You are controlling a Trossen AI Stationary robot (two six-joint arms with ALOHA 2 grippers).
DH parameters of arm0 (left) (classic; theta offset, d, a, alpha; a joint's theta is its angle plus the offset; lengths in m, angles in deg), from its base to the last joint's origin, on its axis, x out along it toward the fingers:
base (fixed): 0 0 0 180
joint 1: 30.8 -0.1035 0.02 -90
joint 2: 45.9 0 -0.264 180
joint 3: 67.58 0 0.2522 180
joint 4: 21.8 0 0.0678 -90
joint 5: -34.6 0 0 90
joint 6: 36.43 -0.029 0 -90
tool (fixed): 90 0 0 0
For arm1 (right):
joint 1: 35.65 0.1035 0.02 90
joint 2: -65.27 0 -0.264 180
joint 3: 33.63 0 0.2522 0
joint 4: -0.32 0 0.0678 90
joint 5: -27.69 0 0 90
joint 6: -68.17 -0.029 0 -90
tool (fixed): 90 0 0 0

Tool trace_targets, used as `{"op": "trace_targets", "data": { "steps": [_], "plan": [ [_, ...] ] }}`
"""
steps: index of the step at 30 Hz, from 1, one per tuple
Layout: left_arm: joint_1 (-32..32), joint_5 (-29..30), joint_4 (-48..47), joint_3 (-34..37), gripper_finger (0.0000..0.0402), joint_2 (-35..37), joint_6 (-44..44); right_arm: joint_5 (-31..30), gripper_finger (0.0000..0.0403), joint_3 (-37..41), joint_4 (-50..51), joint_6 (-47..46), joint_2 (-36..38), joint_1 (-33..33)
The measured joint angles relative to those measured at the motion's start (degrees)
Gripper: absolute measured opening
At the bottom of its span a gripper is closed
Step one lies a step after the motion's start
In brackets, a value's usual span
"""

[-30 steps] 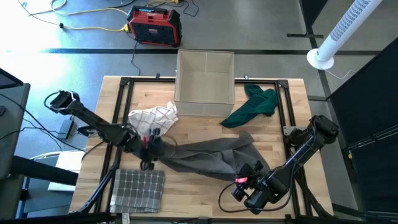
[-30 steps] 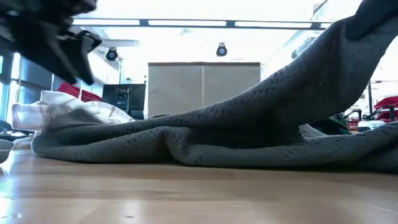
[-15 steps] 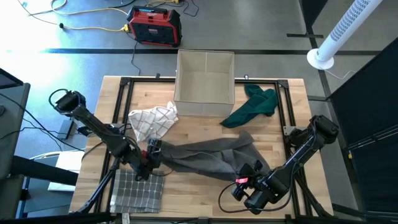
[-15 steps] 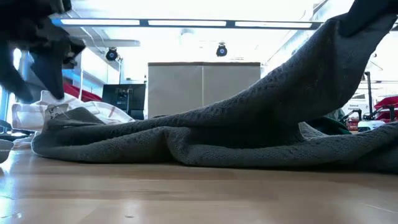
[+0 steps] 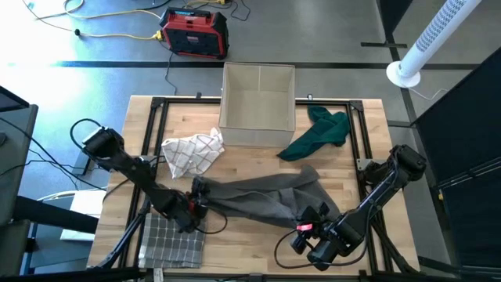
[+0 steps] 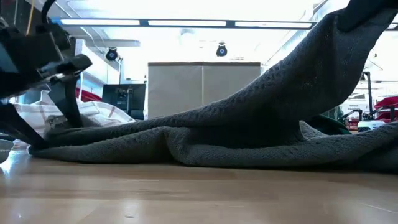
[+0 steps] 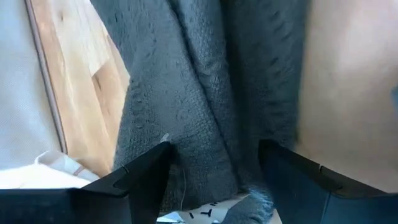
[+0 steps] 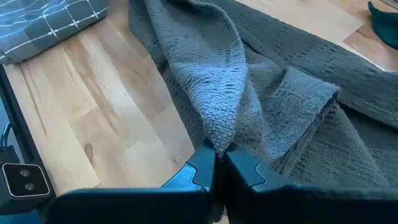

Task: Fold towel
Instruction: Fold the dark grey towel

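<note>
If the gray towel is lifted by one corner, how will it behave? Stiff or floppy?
Probably floppy: the gray towel sags in a curve from the right gripper, which pinches one edge. It likely bunches when pushed, since folds already lie on the table. Its knitted texture should not slip easily.

The high view looks straight down from well above, taking in the whole wooden surface (image 5: 258, 235) and the floor around it. The low view sits at surface height, looking level across the grey towel (image 6: 249, 130) toward the box (image 6: 203, 89) and the room behind. Each wrist view hangs close over the same towel, the left gripper (image 7: 214, 163) and right gripper (image 8: 219, 165) framing the cloth from opposite ends of it.
</note>
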Motion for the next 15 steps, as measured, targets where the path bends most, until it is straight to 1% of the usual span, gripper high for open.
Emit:
{"op": "trace_targets", "data": {
  "steps": [9, 15],
  "plan": [
    [-0.25, 5.02, -11.53, -6.31, 0.023, -0.11, 0.0, 0.0, 0.0, -0.02, 0.02, 0.02, 0.0, -0.37],
    [-1.36, 5.65, -12.19, -5.33, 0.023, -0.13, -0.02, 0.0, 0.0, -0.02, 0.04, 0.55, 0.0, -1.01]
  ]
}}
